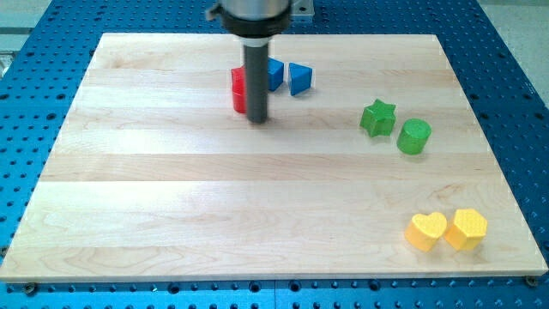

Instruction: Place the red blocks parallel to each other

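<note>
Wooden board (171,197), two red blocks (238,90), two blue (299,78), two green (377,117), two yellow (426,230)

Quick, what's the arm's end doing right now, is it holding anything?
No claw: the arm ends in a plain rod.
My tip: holding nothing, right beside the red blocks, on the view's right; contact cannot be told.

No readable text, label, brand, number or sign appears anywhere in the camera view: the wooden board (257,197), the blue perforated table (515,51) beneath it, the coloured blocks and the dark rod all carry plain, unmarked surfaces.
</note>
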